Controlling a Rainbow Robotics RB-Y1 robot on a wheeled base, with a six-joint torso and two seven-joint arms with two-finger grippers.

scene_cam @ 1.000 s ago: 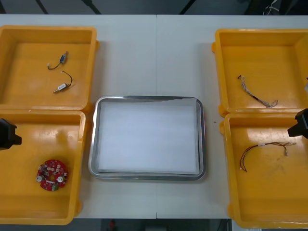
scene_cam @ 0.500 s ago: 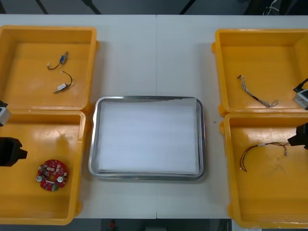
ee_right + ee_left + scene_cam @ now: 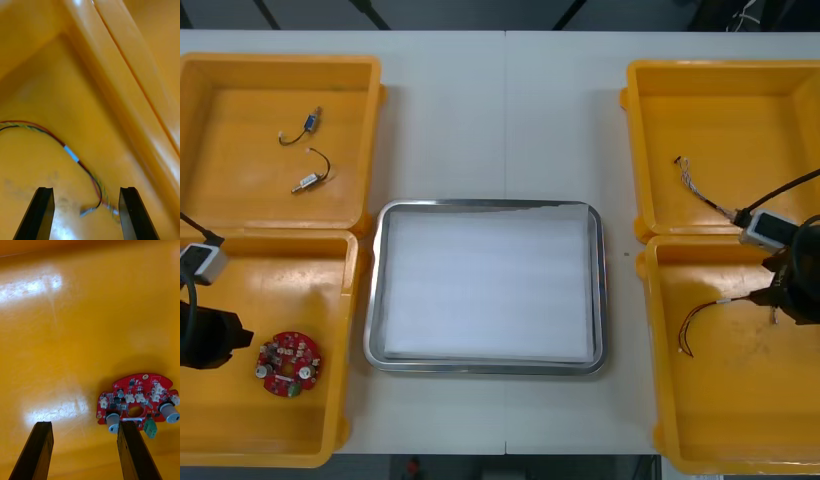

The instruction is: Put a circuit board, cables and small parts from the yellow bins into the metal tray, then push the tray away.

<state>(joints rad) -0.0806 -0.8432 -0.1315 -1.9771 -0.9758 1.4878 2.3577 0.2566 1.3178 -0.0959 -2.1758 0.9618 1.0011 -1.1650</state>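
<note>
Left gripper (image 3: 84,425) and right gripper (image 3: 86,189) both spread open, holding nothing.
Left of the tray (image 3: 370,300), in the near-left bin (image 3: 240,440), the board (image 3: 137,403) sits right by one left finger. Right of the tray, in the near-right bin (image 3: 740,420), the cable (image 3: 71,153) ends between the right fingers.

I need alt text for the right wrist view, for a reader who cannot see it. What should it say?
The open right pincer hangs over the floor of a yellow bin, and the loose end of a red and yellow cable lies between its fingers. The bin's wall rises just beyond.
</note>
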